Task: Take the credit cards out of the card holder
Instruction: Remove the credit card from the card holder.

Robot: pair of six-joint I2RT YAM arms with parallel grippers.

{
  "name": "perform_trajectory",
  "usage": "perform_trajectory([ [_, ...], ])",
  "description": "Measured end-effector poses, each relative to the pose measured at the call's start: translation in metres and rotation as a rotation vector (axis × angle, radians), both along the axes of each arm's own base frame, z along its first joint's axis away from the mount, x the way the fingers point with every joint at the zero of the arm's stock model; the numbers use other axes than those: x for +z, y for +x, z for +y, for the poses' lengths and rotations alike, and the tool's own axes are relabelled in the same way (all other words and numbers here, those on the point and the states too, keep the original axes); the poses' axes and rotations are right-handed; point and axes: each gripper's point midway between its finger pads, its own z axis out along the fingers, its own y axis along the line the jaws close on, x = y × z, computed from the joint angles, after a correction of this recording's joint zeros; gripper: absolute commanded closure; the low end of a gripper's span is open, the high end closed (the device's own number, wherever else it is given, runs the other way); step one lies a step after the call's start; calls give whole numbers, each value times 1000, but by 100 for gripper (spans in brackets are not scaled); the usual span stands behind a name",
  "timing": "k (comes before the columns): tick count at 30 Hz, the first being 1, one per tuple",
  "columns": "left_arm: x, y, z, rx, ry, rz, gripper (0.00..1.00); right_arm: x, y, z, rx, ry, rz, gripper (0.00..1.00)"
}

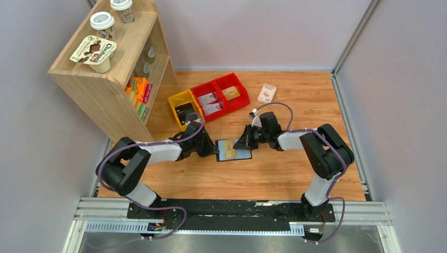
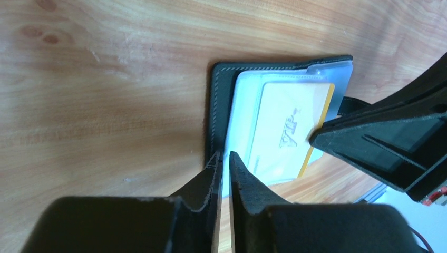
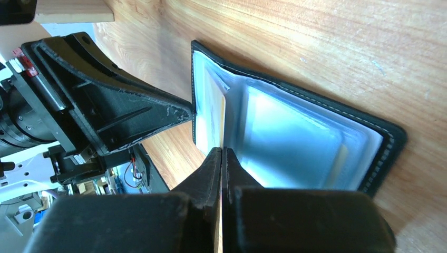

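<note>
The black card holder [image 1: 234, 151] lies open on the wooden table between both arms. In the left wrist view its black stitched edge [image 2: 220, 89] frames a bluish clear pocket with a cream, gold-edged credit card [image 2: 284, 132] partly slid out. My left gripper [image 1: 214, 150] is slightly open at the holder's left edge [image 2: 224, 159]. My right gripper [image 1: 245, 141] is shut on the card's edge, which I see edge-on as a thin tan line [image 3: 224, 124] between its tips [image 3: 222, 154]. The holder's bluish inner pockets [image 3: 311, 142] face the right wrist camera, and the left gripper's fingers [image 3: 158, 113] touch its far edge.
A yellow bin [image 1: 184, 108] and two red bins [image 1: 219, 95] holding packets stand behind the holder. A white-and-red small box [image 1: 266, 93] lies at the back right. A wooden shelf [image 1: 113, 68] with cups and snacks stands at the back left. Walls enclose the table.
</note>
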Motion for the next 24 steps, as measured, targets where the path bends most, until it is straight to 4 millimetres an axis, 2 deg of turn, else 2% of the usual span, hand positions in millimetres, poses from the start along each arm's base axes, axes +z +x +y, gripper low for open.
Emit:
perform_trajectory([
  [2,3,-3,1,-6,-5,-6,74,0,0,-1,-1,1,1,100],
  [5,15,-2,-2,-19,-32,-37,72,1,1,-1,0,4,2,100],
  [10,41,10,-20,-54,-102,-111,73,1,0,-1,2,7,1,100],
  [13,49,20,-29,-67,-125,-139,76,2,0,-1,4,11,2,100],
  [15,46,25,-34,-72,-129,-141,78,2,0,-1,5,12,2,100],
  [18,30,24,-35,-79,-112,-110,83,2,0,-1,6,12,2,100],
  [21,11,21,-34,-86,-89,-70,92,2,0,-1,5,12,2,100],
  [24,6,20,-33,-85,-83,-58,96,2,1,-1,3,11,3,100],
])
